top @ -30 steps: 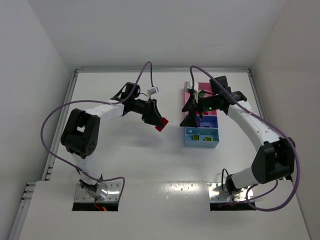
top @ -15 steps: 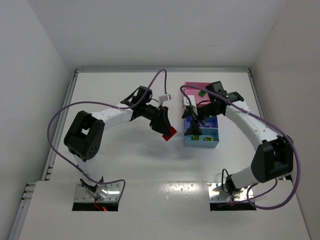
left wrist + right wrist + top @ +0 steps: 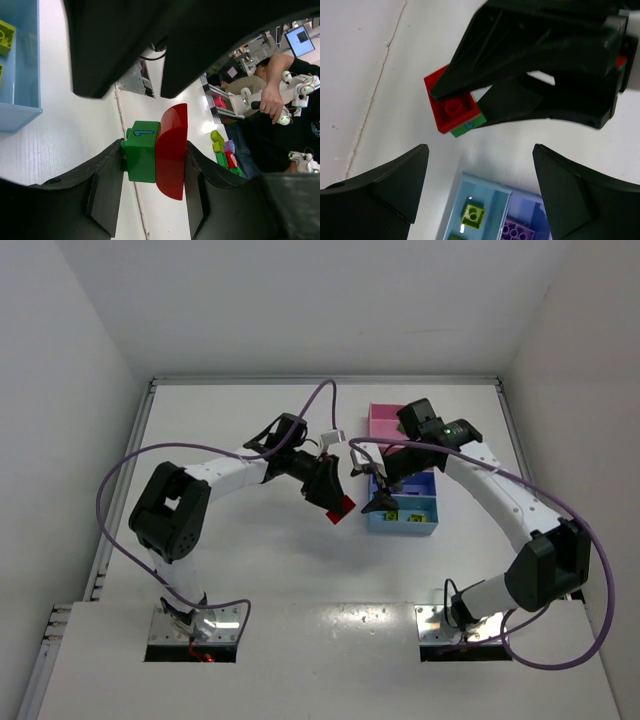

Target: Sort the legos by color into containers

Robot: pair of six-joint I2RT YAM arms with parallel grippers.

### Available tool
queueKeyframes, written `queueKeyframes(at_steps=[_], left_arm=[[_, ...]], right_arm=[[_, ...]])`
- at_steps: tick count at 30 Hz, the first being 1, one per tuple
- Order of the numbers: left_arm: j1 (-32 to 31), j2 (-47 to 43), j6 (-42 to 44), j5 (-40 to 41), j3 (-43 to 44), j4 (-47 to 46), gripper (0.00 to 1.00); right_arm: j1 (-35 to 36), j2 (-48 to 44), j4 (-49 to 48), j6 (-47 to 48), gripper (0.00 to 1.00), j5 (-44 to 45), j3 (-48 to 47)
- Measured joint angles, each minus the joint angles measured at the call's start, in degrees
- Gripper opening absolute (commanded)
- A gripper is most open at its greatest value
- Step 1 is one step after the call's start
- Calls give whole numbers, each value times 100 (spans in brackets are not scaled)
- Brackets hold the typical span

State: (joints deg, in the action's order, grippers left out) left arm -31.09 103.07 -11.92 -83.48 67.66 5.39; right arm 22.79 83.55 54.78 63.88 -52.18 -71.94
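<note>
From above, my left gripper [image 3: 335,502] clamps a red-and-green brick pair [image 3: 342,506] just left of the tray [image 3: 410,528], with my right gripper [image 3: 372,490] spread wide beside it. The left wrist view shows the pair squeezed between my pads [image 3: 107,177]. The right wrist view suggests splitting comes next: close on one brick, then pull.

In the left hand [image 3: 333,498], joined legos [image 3: 343,507] hang just left of the tray [image 3: 403,530]'s near end.

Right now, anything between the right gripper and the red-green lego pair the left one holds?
No. Right wrist view: only bare white table separates the open right gripper from the red-green lego pair clamped in the left gripper.
</note>
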Motion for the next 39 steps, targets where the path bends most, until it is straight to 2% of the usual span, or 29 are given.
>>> queueKeyframes(at_steps=[13, 19, 25, 32, 39], left_arm=[[-55, 229, -214, -31, 0, -164, 44], [-59, 264, -260, -33, 0, -227, 44], [-87, 269, -323, -33, 0, -273, 44], [-118, 269, -352, -33, 0, -295, 44], [-118, 280, -382, -33, 0, -297, 44]], right_arm=[[741, -4, 328, 315, 81, 468, -267], [922, -4, 404, 431, 73, 686, -267], [1010, -4, 420, 492, 62, 881, -267], [1143, -4, 404, 542, 60, 1121, -267], [1281, -4, 398, 560, 55, 1303, -264]])
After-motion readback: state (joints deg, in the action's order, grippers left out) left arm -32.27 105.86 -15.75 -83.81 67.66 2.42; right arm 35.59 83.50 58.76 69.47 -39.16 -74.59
